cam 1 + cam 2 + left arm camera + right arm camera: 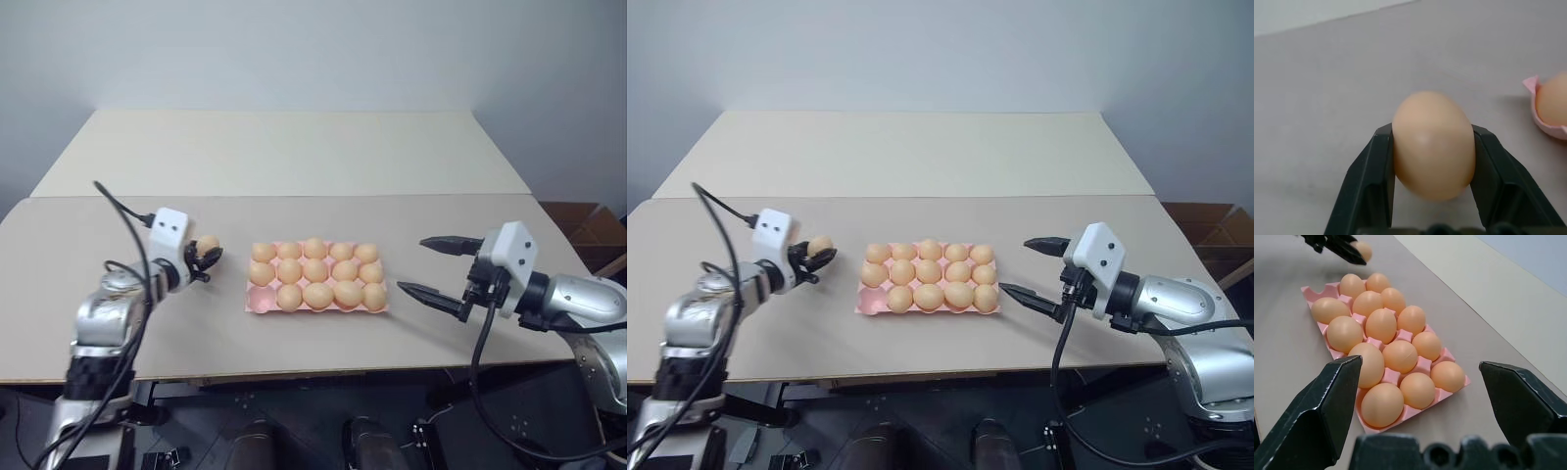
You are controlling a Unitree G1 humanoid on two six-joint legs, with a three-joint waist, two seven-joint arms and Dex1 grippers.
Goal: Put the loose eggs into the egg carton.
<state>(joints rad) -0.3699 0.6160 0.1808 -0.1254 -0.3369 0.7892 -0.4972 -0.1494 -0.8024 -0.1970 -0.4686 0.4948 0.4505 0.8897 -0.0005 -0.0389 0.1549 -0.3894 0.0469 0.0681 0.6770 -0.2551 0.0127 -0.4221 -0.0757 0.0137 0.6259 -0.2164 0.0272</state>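
Egg carton (pixel 257 305) nearly full, one corner cup bare.
Left gripper (pixel 206 257) beside it clamps an egg (pixel 1433 144); right gripper (pixel 439 268) gapes empty.

The egg carton (pixel 257 303) is pink, its eggs (pixel 315 271) pale orange-tan, like the egg (pixel 1432 144) between the black fingers (pixel 1367 186) of the left pincer (pixel 207 257). The surface (pixel 294 157) is plain beige; the right pincer (pixel 431 266) is black too.

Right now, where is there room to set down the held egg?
One egg carton cup is free: the near corner on the robot's left. Its other cups hold eggs. Bare table lies between it and the left end effector, also the right end effector.
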